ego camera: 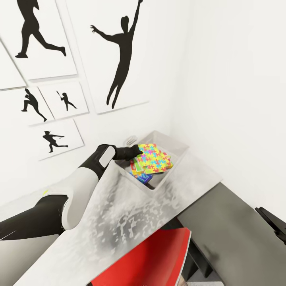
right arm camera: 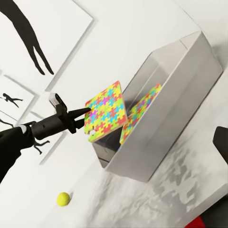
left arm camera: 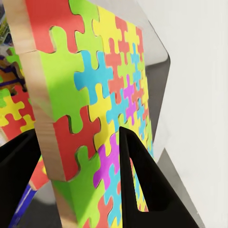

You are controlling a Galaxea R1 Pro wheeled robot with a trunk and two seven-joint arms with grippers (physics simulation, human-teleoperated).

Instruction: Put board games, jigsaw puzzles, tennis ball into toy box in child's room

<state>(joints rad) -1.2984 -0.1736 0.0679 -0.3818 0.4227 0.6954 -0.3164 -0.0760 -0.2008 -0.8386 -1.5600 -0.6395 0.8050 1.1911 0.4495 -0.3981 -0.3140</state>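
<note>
Here your jigsaw puzzle (right arm camera: 107, 113) hangs tilted over the toy box (right arm camera: 190, 61), pinched at its edge by your left end effector (right arm camera: 85, 114). Another puzzle (right arm camera: 142, 107) lies inside; the tennis ball (right arm camera: 62, 199) sits on the tabletop (ego camera: 131, 214).

White posters of black athlete silhouettes (ego camera: 119, 51) fill the upper left; a red chair (ego camera: 155, 260) sits at bottom centre.

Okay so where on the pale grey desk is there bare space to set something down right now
The pale grey desk top is bare between the light grey toy box and the red chair. Near the wall lies the small yellow-green tennis ball. The box itself is crowded: the left gripper holds a multicoloured jigsaw board over another jigsaw board inside.
</note>
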